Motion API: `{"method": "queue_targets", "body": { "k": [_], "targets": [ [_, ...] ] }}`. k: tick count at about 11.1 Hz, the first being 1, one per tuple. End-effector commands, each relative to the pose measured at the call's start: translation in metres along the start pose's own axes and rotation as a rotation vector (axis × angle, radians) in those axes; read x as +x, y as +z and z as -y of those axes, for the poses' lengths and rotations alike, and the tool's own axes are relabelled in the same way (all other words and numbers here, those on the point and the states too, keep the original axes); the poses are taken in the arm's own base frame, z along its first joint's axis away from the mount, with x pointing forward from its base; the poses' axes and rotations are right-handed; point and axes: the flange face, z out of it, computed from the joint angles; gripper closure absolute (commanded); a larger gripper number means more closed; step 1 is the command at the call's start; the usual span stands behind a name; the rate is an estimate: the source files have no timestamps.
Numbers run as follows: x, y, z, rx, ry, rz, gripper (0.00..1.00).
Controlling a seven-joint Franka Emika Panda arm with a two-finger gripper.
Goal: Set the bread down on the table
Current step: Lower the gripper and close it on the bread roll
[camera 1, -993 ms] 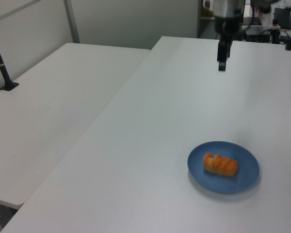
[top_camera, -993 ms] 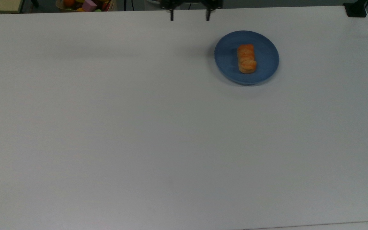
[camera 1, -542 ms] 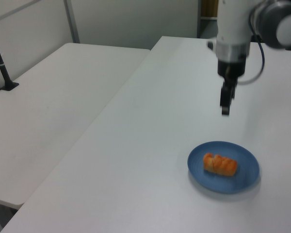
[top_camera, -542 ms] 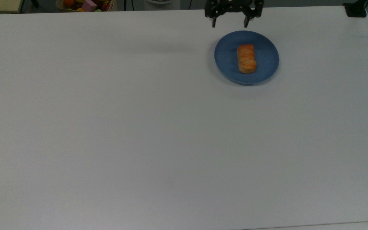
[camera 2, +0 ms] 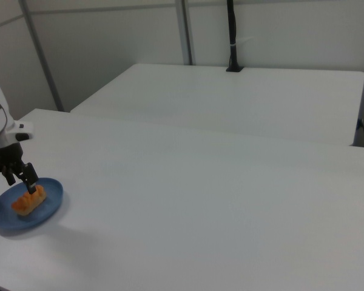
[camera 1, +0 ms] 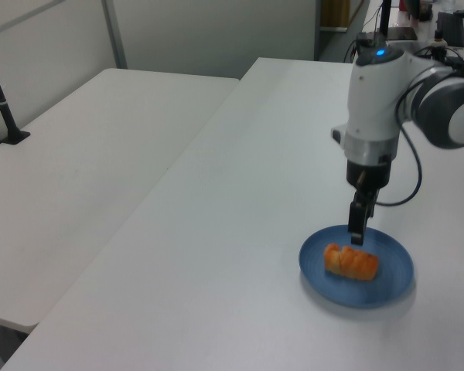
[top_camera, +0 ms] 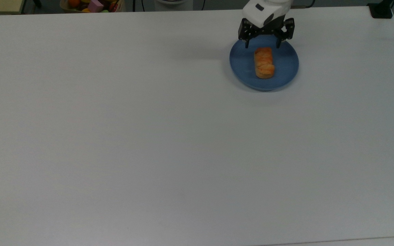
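Golden-orange and glazed, the bread lies on the blue plate, its long side running near to far in the top view, and the plate sits on the white surface toward the far right of the top view. My pincer hangs over the far edge of the plate with its two black fingers spread wide, one to each side of the far end of the bread as the top view shows it, and nothing is between them. In the left view my pincer points straight down well above the bun, its tip appearing over the bun's middle; it does not touch the crust. In the right view my pincer stands over the plate at the right view's far left, well above the bread. My white wrist rises above the pincer, with a dark cable looping beside it in the left view. Past the far edge of the surface, at the top view's upper left, a basket of coloured toy pieces can be seen. A second white table stands alongside at the left view's left, with a black post clamped at its edge.
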Motion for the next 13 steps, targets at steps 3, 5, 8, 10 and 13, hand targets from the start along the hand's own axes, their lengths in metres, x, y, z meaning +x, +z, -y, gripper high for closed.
{"method": "queue_targets", "body": {
  "k": [3,5,8,10,13],
  "targets": [
    [0.005,0.042,0.018,0.042,-0.014,-0.003,0.00],
    [0.005,0.048,0.018,0.035,-0.017,0.001,0.04],
    [0.006,0.054,0.017,0.028,-0.023,0.007,0.31],
    [0.007,0.055,0.015,0.010,-0.037,-0.003,0.48],
    [0.007,0.051,0.014,0.001,-0.029,-0.008,0.68]
  ]
}}
